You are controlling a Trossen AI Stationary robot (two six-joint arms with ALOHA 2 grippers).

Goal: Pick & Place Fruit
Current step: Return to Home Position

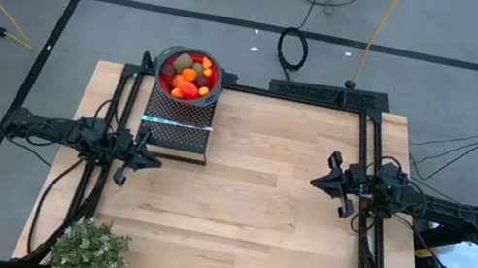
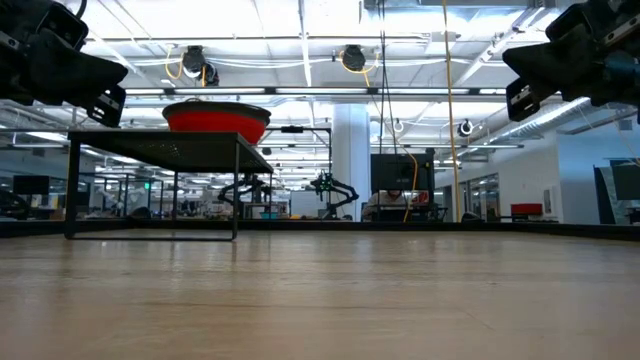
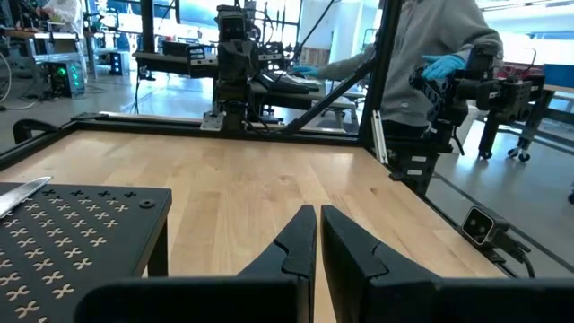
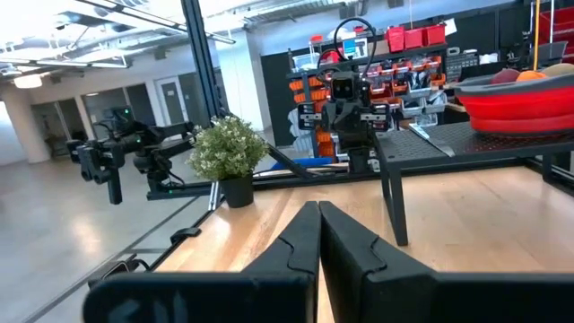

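The fruit (image 1: 189, 77), several small orange, red and olive pieces, lies heaped in a red bowl (image 1: 215, 64) that stands on a black perforated stand (image 1: 177, 128) at the table's far left. In the low view the bowl (image 2: 217, 119) rests on the stand's top. My left gripper (image 1: 154, 158) hangs shut at the left edge, just beside the stand, holding nothing. My right gripper (image 1: 317, 181) hangs shut at the right edge, holding nothing. In the wrist views each pair of fingers, left (image 3: 317, 235) and right (image 4: 317, 229), lies closed together over bare wood.
A bushy grey-green plant (image 1: 88, 251) stands at the table's near left corner. A black metal frame (image 1: 367, 147) runs along the table's far and side edges. A person in a grey top with blue gloves (image 3: 439, 67) stands beyond the right edge. The wooden middle of the table (image 1: 243, 223) lies bare.
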